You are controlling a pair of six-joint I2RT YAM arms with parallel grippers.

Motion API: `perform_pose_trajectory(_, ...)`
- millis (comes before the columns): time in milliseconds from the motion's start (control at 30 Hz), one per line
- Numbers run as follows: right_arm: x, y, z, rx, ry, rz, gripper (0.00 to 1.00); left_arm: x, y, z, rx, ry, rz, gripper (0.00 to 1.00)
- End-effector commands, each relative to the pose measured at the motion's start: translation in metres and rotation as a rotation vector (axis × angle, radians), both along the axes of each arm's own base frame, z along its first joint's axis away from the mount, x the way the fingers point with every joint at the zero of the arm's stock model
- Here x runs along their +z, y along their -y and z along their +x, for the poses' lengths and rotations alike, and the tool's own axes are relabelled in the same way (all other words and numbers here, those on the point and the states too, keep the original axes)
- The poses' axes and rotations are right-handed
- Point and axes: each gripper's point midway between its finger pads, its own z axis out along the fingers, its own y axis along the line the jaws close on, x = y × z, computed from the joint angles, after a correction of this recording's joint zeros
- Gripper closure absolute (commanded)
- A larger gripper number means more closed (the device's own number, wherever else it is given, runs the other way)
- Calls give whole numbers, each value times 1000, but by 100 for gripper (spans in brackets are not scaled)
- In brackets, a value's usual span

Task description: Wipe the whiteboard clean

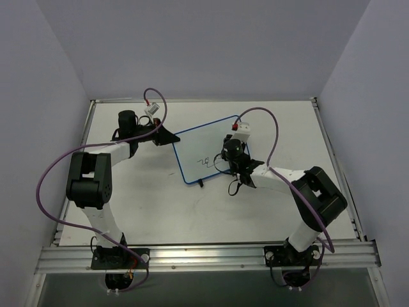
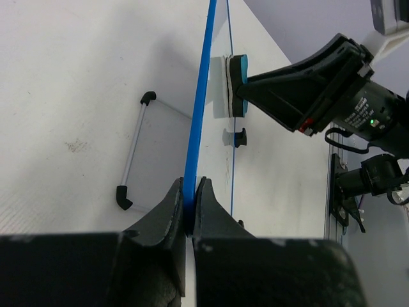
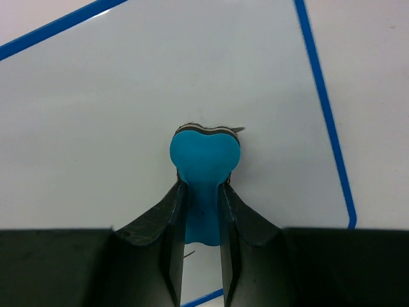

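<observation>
The whiteboard [image 1: 203, 148], white with a thin blue frame, lies tilted at the table's middle with black scribbles [image 1: 204, 161] near its front edge. My left gripper [image 1: 167, 136] is shut on the board's left frame edge [image 2: 192, 173]. My right gripper [image 1: 230, 160] is shut on the bright-blue eraser [image 3: 204, 160] and presses it against the board's white face [image 3: 128, 109]. In the left wrist view the eraser [image 2: 235, 86] sits flat against the board, with the right gripper [image 2: 255, 86] behind it.
A thin metal stand bar with black end caps [image 2: 133, 153] is fixed to the back of the board. Purple cables [image 1: 57, 166] loop over both arms. The table's metal rail [image 1: 204, 256] runs along the near edge.
</observation>
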Motion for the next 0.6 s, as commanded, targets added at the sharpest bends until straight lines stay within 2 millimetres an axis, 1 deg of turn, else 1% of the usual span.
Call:
perform_pose_trajectory(0, -19, -47, -19, 131, -37, -47, 100, -14, -3, 12, 29, 176, 112, 98)
perform_pose_trajectory(33, -18, -68, -31, 181, -32, -46, 100, -13, -3, 12, 29, 181, 114, 98)
perform_pose_trajectory(133, -18, -99, -46, 233, -19, -24, 100, -12, -3, 11, 29, 186, 115, 98)
perform_pose_trajectory(167, -18, -114, -58, 267, -16, -22, 100, -12, -3, 11, 29, 184, 115, 98)
perform_pose_trajectory(267, -17, -135, -73, 298, -1, -3, 100, -11, -3, 11, 30, 185, 116, 98)
perform_pose_trajectory(333, -22, -140, -75, 302, -7, -3, 100, -12, -3, 11, 30, 185, 117, 98)
perform_pose_trajectory(367, -21, -142, -74, 301, -6, -1, 100, -12, -3, 11, 31, 185, 118, 98)
perform_pose_trajectory(433, -29, -133, -72, 261, -17, -30, 100, -12, -4, 11, 35, 183, 119, 98)
perform_pose_trajectory(500, -34, -119, -70, 199, -28, -48, 100, -12, -5, 10, 38, 185, 121, 98)
perform_pose_trajectory(567, -34, -105, -66, 147, -24, -51, 100, -12, -4, 10, 37, 188, 122, 98)
